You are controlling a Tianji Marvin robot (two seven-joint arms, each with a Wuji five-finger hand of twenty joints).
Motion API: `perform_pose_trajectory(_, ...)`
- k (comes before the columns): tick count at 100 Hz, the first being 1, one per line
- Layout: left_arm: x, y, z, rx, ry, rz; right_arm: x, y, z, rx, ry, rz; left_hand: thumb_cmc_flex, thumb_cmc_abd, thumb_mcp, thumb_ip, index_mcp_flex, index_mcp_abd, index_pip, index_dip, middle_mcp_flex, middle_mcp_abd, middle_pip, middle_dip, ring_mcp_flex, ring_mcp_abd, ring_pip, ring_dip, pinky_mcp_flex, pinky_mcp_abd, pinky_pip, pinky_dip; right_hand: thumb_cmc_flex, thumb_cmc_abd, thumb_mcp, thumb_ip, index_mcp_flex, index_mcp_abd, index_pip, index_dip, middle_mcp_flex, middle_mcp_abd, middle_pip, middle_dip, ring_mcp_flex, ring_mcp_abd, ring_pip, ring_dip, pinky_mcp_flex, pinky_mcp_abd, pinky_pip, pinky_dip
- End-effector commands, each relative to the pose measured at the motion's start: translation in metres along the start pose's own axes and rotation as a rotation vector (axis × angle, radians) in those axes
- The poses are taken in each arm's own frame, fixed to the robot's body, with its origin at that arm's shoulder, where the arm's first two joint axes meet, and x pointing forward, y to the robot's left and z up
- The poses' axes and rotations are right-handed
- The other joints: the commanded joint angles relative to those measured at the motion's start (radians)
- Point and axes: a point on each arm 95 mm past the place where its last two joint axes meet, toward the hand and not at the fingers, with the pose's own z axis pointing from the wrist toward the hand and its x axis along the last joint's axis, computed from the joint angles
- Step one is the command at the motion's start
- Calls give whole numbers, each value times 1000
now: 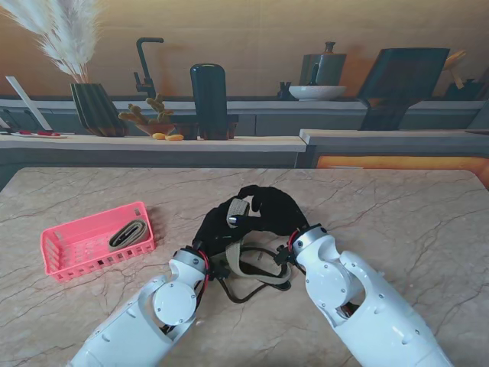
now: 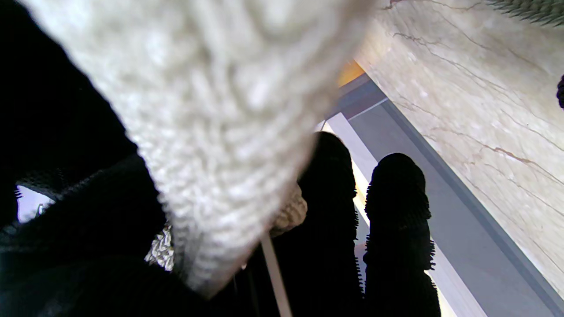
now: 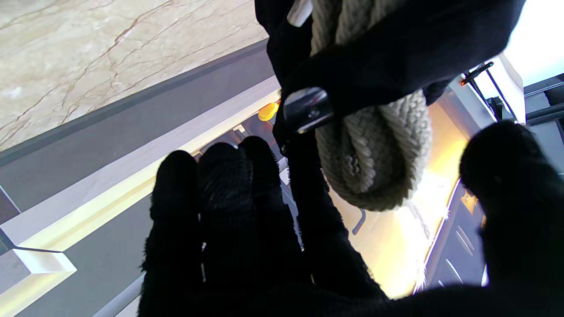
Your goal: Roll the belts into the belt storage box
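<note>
From the stand's view, my left hand [image 1: 218,229] and my right hand [image 1: 276,210] met over the middle of the marble surface [image 1: 397,222], both in black gloves. Between them they held the rolled part of a woven beige belt [image 1: 238,208], with its metal tip showing pale at my left fingers. The loose rest of that belt trailed nearer to me in a loop on the surface between my two forearms. Well to the left sat the pink belt storage box [image 1: 65,252], and a second belt [image 1: 127,233] lay coiled in its right end. A counter with a vase, a dark bottle and a bowl ran along the far side.

In the left wrist view, the belt [image 2: 211,123] filled most of the picture as a blurred pale weave, very close to the lens. Two of my gloved fingers [image 2: 398,220] stood beside it, and the dark palm wrapped the strap on the other side, so that hand was closed around the belt.

In the right wrist view, the belt roll [image 3: 374,158] hung just past my fingers [image 3: 229,198], which stood together and straight, with the thumb apart on the other side of the roll. The other glove gripped the roll from above, a shiny metal piece [image 3: 306,109] at its edge. Whether my right fingers truly pressed the roll, I could not tell.
</note>
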Motion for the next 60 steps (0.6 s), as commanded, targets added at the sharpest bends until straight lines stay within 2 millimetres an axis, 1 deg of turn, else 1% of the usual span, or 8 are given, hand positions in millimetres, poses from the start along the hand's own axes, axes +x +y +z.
perform_pose_trajectory(1,0,0,0,4,4,2,3,-5,-1,7,14,-13,8,-12,91,61,-16,6,46,30,55,-106,173,61,39,-42,29,-9,9,15,56,11,22,-25,-11,15,85,-37,57,42,54,5,42,18,63,-16,53,15,34,9,66,39)
perform_pose_trajectory(13,0,-1,0,8,6,16,4,-7,-2,11,42,-56,12,-11,89,64,-17,14,43,36,54,-106,172,61,39,-38,26,-13,10,21,54,9,92,-23,81,19,156,-91,151,82,140,-18,34,3,138,-22,54,-11,87,11,96,14)
perform_pose_trajectory(23,-1,-1,1,7,7,34,6,-10,-1,14,60,-65,17,-10,83,62,-17,21,39,36,53,-100,170,59,38,-31,24,-17,10,26,52,8,126,-3,183,6,179,-106,176,67,169,-23,17,-15,155,-14,40,-24,95,13,100,2)
perform_pose_trajectory(34,-1,-1,1,2,15,54,8,-14,1,25,73,-71,22,-8,78,60,-18,28,37,36,51,-96,168,58,38,-27,21,-20,10,32,50,7,153,6,215,-1,192,-108,192,52,184,-23,-8,-34,162,-1,11,-41,93,19,95,-5)
perform_pose_trajectory(38,-1,-1,1,1,16,59,8,-15,2,27,74,-69,25,-8,77,60,-18,30,37,35,51,-93,168,58,38,-27,21,-21,10,33,50,7,184,4,212,-35,193,-114,237,-20,200,-22,-17,-50,174,8,-5,-55,96,23,96,-12)
perform_pose_trajectory(46,-1,-1,1,0,19,74,9,-17,3,30,73,-67,29,-8,72,58,-17,37,36,34,51,-88,166,56,40,-24,19,-24,13,41,50,6,223,-4,218,-60,193,-114,315,-108,228,-22,-34,-67,194,16,-23,-72,105,30,98,-19)
perform_pose_trajectory(53,-2,-1,2,3,19,83,10,-20,5,34,68,-59,31,-3,66,54,-21,41,34,32,50,-87,165,55,38,-23,18,-26,13,42,49,6,329,-38,233,-87,179,-128,475,-238,284,-31,-68,-94,236,29,-65,-105,123,35,99,-30)
perform_pose_trajectory(60,-1,-2,2,11,13,82,11,-21,5,36,64,-49,36,4,50,45,-25,45,31,26,46,-80,162,53,35,-18,17,-30,7,45,48,6,429,-41,267,-108,227,-163,529,-287,350,-60,-119,-125,273,31,-121,-137,135,35,94,-38)
